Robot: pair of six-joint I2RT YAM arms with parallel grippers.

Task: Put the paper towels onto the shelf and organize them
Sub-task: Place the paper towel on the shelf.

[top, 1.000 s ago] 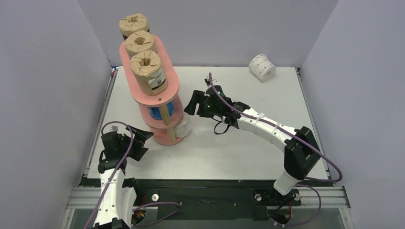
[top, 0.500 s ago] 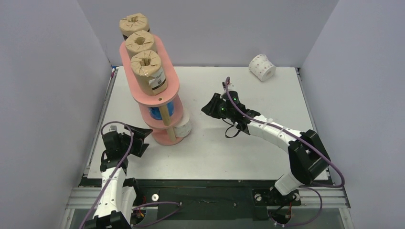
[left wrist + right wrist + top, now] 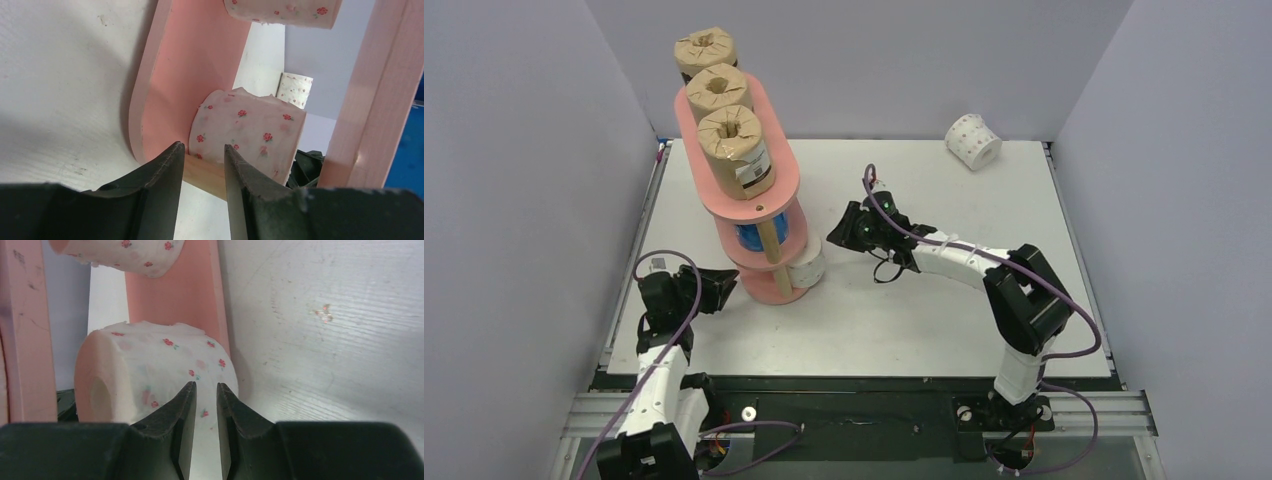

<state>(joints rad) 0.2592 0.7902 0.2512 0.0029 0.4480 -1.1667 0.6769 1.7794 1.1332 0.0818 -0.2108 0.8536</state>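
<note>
The pink shelf (image 3: 776, 178) stands at the left of the table. Three brown paper towels (image 3: 736, 150) stand in a row on its top board. A blue roll (image 3: 751, 239) is on the middle board. A white dotted roll (image 3: 808, 267) lies on the bottom board (image 3: 192, 65); a second one (image 3: 285, 10) is farther along it. Another white roll (image 3: 973, 141) lies loose at the back right. My left gripper (image 3: 724, 283) (image 3: 201, 149) is at the shelf's foot, narrowly open and empty, facing a wooden post (image 3: 206, 176). My right gripper (image 3: 842, 226) (image 3: 205, 386) points at the bottom roll (image 3: 150, 372), open only a slit and empty.
Grey walls close in the table on the left, back and right. The middle board's edge (image 3: 372, 95) crosses the left wrist view on the right. The right arm's cable (image 3: 944, 240) loops above its forearm over the table's centre.
Both grippers have narrowed from wide open. The right gripper swung right, away from the shelf, then came back toward the bottom roll. The left gripper edged toward the shelf's foot.
</note>
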